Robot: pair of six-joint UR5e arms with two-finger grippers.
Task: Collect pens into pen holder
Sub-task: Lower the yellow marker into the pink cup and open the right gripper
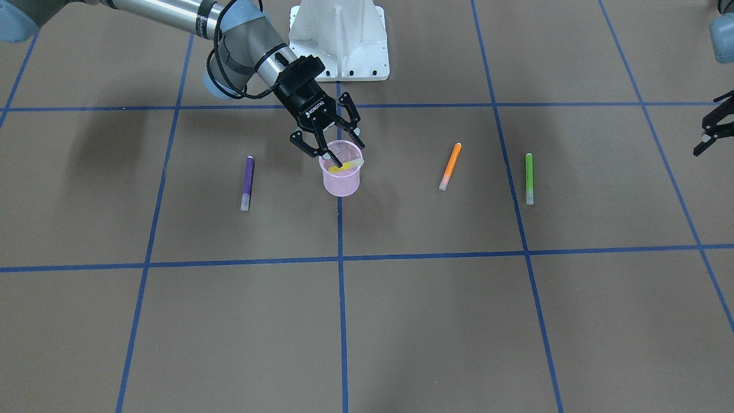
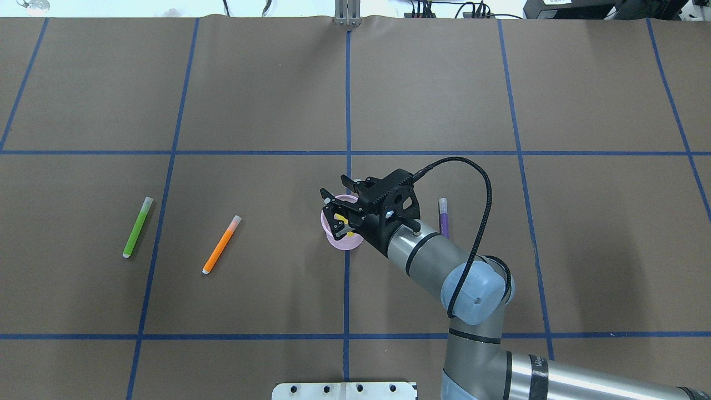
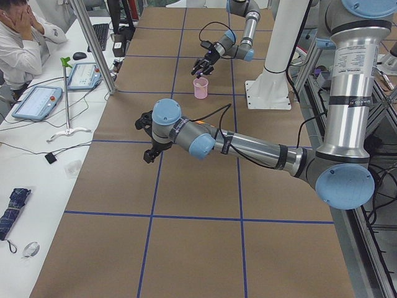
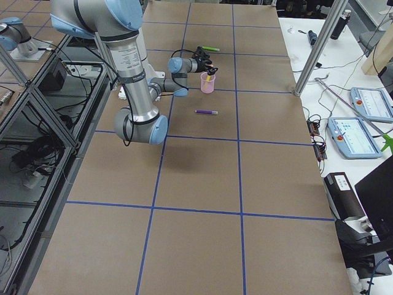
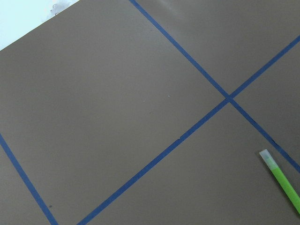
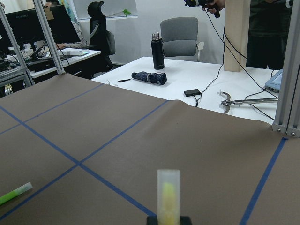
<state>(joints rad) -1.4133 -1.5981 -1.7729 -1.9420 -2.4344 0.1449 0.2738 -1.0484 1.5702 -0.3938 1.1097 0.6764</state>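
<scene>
Because the yellow pen (image 1: 346,166) must drop into the pink holder (image 1: 342,179), the right gripper (image 1: 339,162) has let it go directly over the rim; the left gripper's (image 1: 711,127) state cannot be told.

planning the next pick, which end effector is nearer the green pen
Left. The left end effector hangs off to one side of the green pen; the right end effector is farther, over the pen holder.

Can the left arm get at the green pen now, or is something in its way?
Probably yes. The green pen lies flat on the bare table, apart from the orange pen. The left pincer hangs near it, and nothing stands between them. The right pincer is busy at the pen holder.
</scene>
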